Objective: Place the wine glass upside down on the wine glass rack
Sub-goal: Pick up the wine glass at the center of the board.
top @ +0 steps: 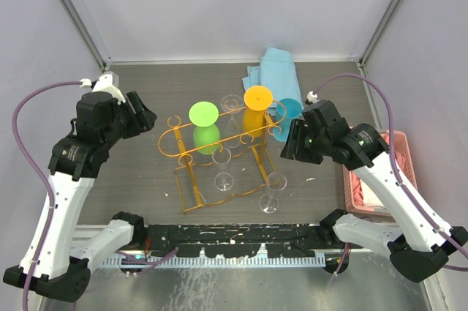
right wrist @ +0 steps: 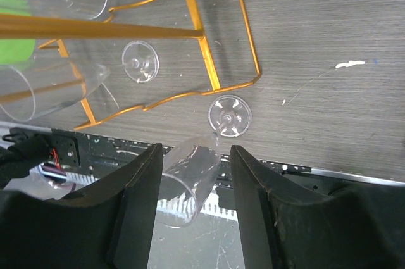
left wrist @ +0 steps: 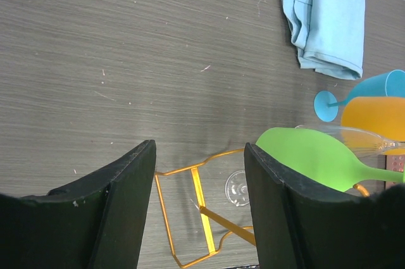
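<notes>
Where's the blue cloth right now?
In the top view, the blue cloth lies at the back of the table, right of centre, just behind the orange glass and the blue glass.

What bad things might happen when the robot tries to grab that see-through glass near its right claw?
1. The clear glass stands upright on a thin stem, just outside the wine glass rack. A sideways nudge from the right claw might tip it over.
2. On the way up to the rack, it could bump the orange glass hanging there.
</notes>
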`<state>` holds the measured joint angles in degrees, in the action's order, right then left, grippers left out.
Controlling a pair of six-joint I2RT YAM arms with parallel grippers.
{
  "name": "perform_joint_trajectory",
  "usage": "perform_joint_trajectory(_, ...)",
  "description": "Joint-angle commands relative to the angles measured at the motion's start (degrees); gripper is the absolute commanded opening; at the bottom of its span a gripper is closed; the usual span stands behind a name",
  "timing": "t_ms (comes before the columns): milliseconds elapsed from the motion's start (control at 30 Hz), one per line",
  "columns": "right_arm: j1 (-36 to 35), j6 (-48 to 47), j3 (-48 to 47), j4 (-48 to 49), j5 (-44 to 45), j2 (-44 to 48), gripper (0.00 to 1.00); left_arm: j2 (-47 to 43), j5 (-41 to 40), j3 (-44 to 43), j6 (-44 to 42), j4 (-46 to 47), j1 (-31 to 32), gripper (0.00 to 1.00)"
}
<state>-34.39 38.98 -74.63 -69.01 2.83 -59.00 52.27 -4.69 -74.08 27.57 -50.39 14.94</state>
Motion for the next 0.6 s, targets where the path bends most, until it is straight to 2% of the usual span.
perform_joint_trajectory(0,-0.75,-2.45,-2.81,0.09,-3.25,0.23,0.52,-0.50,0.42,-1.08,-0.24,2.85,0.02,0.60)
perform_joint_trajectory(267,-3.68,-3.80,-3.15,-2.72,-6.32,0.28,0.50,-0.01,0.61,-1.08,-0.41,2.89,0.04,0.60)
perform_joint_trajectory(567,-10.83,-1.40,-2.77,-5.58,-3.43,-0.05,0.51,-0.41,0.51,-0.80,-0.44,2.82,0.02,0.60)
